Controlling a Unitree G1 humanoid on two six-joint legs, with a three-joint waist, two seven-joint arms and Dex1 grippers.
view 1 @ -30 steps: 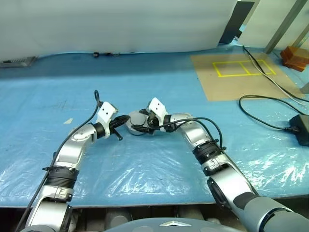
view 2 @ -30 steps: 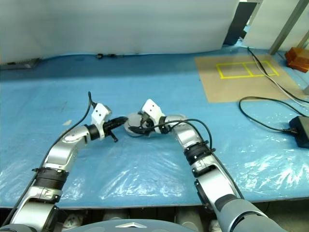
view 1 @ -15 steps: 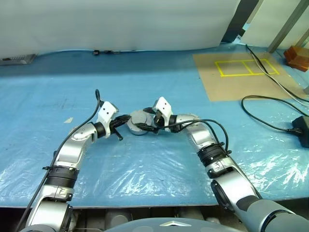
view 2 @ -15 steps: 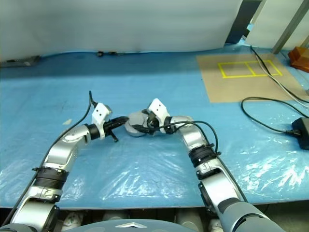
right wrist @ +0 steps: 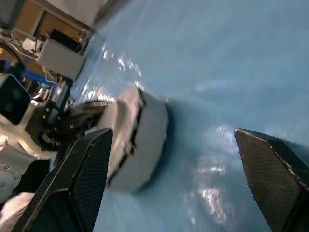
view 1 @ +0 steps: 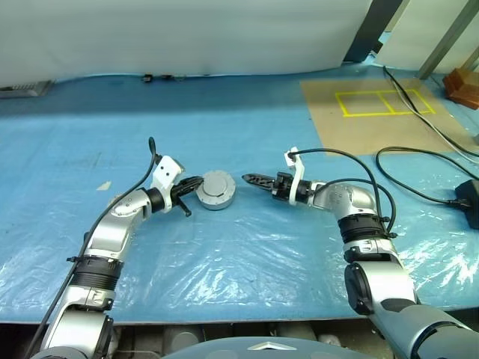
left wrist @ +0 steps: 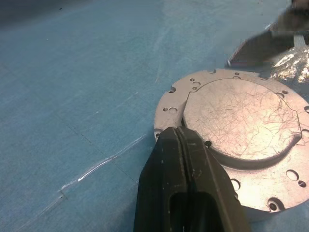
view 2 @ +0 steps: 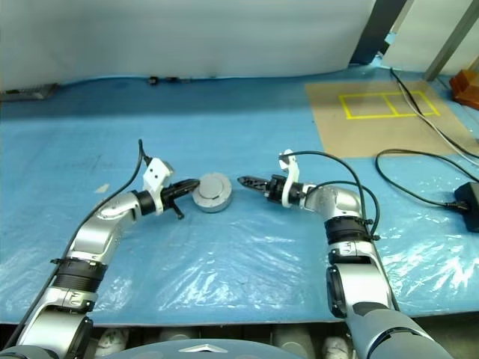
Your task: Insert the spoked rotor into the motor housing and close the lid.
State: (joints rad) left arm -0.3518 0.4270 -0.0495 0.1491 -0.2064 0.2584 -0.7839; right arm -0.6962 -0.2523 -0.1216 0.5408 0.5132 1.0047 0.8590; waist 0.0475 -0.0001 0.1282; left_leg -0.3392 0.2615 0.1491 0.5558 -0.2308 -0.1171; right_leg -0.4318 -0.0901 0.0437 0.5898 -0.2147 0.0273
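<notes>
Fingers clenched on the left (left wrist: 181, 145), parted on the right (view 1: 251, 180), flank the scratched, round metal lid (left wrist: 239, 118).

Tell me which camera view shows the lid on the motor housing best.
The left wrist view: the lid shows close up, its scratched raised face and rim holes plain, left gripper shut at its edge. The eye views show a small grey disc; the right wrist view shows it side-on.

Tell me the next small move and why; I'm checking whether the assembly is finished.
Probably bring the right gripper in to close on the lid's edge. The left gripper is shut against the rim of the motor housing, the lid already sits on top, and the right gripper is open, clear of it.
</notes>
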